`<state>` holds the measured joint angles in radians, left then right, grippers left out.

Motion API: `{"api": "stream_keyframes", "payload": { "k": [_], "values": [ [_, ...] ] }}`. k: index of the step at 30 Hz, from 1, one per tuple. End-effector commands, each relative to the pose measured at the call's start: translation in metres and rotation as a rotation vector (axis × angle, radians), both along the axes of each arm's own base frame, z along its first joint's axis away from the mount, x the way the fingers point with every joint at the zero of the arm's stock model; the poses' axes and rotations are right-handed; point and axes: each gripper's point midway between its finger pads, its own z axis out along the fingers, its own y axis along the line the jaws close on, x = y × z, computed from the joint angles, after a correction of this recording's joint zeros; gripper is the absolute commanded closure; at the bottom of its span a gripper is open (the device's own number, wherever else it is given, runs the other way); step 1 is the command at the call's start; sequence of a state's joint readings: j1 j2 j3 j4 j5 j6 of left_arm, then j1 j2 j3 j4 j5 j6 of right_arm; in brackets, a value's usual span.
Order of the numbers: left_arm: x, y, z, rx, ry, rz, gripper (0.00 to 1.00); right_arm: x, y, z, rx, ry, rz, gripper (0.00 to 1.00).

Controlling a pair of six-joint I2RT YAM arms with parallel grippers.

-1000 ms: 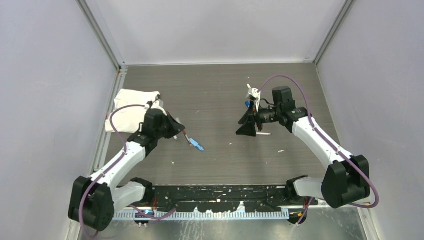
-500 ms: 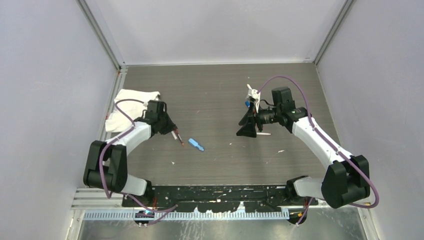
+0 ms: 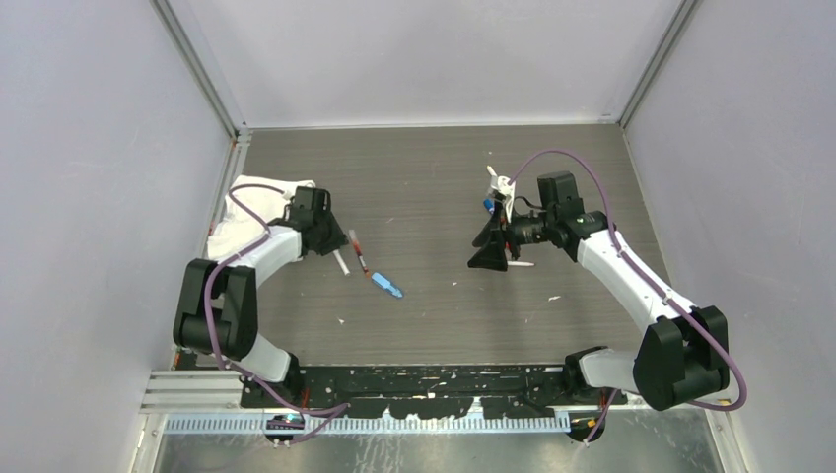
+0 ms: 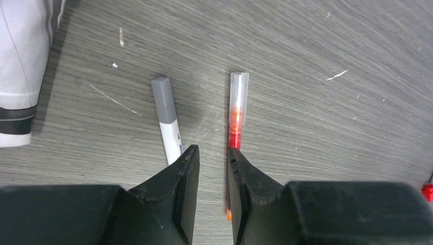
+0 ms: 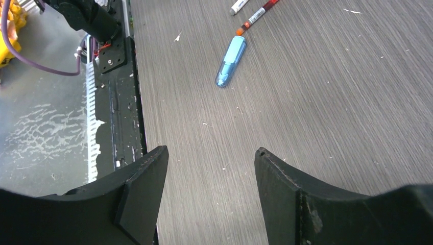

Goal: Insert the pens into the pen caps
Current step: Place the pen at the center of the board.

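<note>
Pens [image 4: 234,133] seen close in left wrist view, at tip of narrow empty left gripper [image 4: 213,155]; right gripper [image 5: 210,158] wide. Grey surface [image 3: 434,168], pale walls [image 3: 434,59].

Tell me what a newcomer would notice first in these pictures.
A clear-capped red pen and a grey-capped white pen lie side by side just ahead of the left gripper, whose jaws stand slightly apart. A light-blue oblong piece lies mid-table, and the right gripper hangs open farther to the right.
</note>
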<state>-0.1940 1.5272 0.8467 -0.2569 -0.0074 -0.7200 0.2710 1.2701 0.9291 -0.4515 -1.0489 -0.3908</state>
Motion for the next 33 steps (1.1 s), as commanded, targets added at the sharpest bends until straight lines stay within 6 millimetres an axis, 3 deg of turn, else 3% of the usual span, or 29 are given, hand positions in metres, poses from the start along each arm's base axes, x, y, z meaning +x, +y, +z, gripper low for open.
{"api": "stream_keyframes", "payload": {
  "k": [1, 8, 13, 16, 20, 27, 33],
  "values": [
    [0.014, 0.003, 0.030, 0.006, -0.077, -0.001, 0.71, 0.006, -0.002, 0.019, 0.019, -0.068, 0.001, 0.31],
    [-0.002, -0.024, 0.077, -0.110, -0.212, -0.182, 0.72, 0.012, -0.015, 0.022, 0.001, -0.111, -0.034, 0.31],
    [-0.031, -0.056, 0.116, -0.283, -0.396, -0.347, 0.71, 0.021, -0.029, 0.022, -0.008, -0.137, -0.084, 0.31],
    [-0.049, -0.062, 0.140, -0.347, -0.484, -0.381, 0.59, 0.027, -0.036, 0.019, -0.009, -0.157, -0.108, 0.31],
    [-0.070, -0.065, 0.158, -0.406, -0.549, -0.398, 0.45, 0.033, -0.044, 0.012, -0.025, -0.185, -0.138, 0.31],
    [-0.089, -0.058, 0.172, -0.458, -0.653, -0.332, 0.09, 0.047, -0.060, 0.002, -0.071, -0.163, -0.200, 0.30],
    [-0.102, -0.059, 0.152, -0.501, -0.641, -0.321, 0.08, 0.054, -0.070, -0.009, -0.105, -0.131, -0.234, 0.30]
  ]
}}
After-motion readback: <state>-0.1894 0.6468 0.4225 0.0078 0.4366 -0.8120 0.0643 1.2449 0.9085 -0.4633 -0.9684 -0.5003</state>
